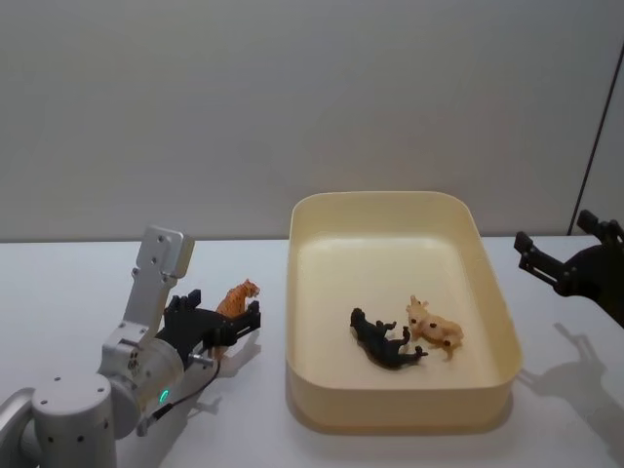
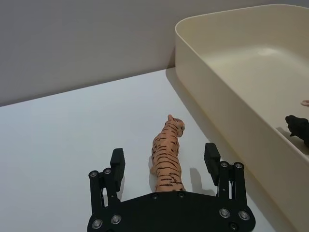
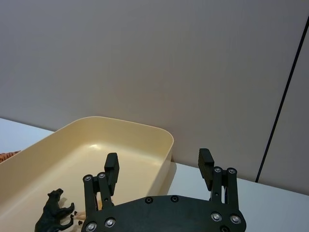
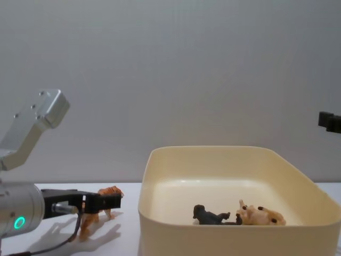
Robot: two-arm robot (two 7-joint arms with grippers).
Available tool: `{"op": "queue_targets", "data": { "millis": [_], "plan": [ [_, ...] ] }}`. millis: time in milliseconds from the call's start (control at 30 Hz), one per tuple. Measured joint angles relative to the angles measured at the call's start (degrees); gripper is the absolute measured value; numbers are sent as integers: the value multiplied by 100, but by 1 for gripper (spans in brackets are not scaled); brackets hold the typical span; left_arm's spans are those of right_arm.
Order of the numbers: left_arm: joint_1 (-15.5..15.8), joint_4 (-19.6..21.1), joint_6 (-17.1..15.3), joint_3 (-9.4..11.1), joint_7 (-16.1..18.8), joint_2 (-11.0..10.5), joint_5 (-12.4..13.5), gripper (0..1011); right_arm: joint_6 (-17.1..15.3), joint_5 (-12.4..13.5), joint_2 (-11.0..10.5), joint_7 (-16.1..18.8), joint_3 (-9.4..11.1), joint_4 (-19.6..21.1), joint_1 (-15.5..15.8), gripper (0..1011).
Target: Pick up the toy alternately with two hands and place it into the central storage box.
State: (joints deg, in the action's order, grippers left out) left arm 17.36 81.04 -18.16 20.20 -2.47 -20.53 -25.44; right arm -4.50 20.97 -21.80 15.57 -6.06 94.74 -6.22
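No brand, label or writing can be read on any of the things.

The left gripper (image 2: 164,164) is seen low over the white surface (image 1: 78,292), left of the storage box (image 1: 400,409). Its fingers (image 2: 117,163) are spread wide, one on each side of an orange striped toy tiger (image 2: 167,157), which stands upright on the surface facing away from the wrist. A gap is visible between each finger and the tiger's flanks, so the toy appears not to be clamped, though the tiger's hindquarters are hidden behind the gripper's black base. On the silver wrist a green ring light (image 4: 19,222) is lit. In the head view the tiger (image 1: 237,298) is partly covered by the gripper (image 1: 232,325).

The cream storage box sits in the middle of the surface. Two toys lie on their sides on its floor: a black animal (image 1: 384,341) and, touching it, a tan spotted animal (image 1: 435,330). What kind of animals they are is hard to make out.

The right gripper (image 3: 159,166) is held above the surface near the box's right side, its fingers wide apart with nothing between them. In the head view it (image 1: 570,252) is cut off by the frame's edge.
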Motion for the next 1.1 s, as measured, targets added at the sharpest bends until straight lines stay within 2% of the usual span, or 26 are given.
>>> {"op": "queue_targets", "data": {
  "millis": [200, 300, 500, 533, 667, 700, 867, 967, 1100],
  "plan": [
    [35, -106, -73, 0, -143, 33, -48, 1001, 0, 0, 0, 0, 0, -1, -1, 1001],
    [48, -146, -104, 4, -200, 46, -69, 961, 0, 0, 0, 0, 0, -1, 0, 1001],
    [57, -186, -135, 8, -257, 59, -88, 808, 0, 0, 0, 0, 0, -1, -1, 1001],
    [60, -195, -143, 9, -270, 62, -92, 746, 0, 0, 0, 0, 0, -1, -1, 1001],
    [62, -208, -153, 10, -287, 66, -99, 673, 0, 0, 0, 0, 0, -1, -1, 1001],
    [64, -215, -158, 12, -295, 68, -102, 618, 0, 0, 0, 0, 0, -1, 0, 1001],
    [66, -225, -166, 13, -312, 73, -106, 474, 0, 0, 0, 0, 0, -1, -1, 1001],
    [66, -222, -167, 13, -303, 78, -106, 339, 0, 0, 0, 0, 0, -1, 0, 1001],
    [67, -173, -160, 13, -217, 87, -81, 294, 0, 0, 0, 0, 0, -1, -1, 1001]
  ]
}}
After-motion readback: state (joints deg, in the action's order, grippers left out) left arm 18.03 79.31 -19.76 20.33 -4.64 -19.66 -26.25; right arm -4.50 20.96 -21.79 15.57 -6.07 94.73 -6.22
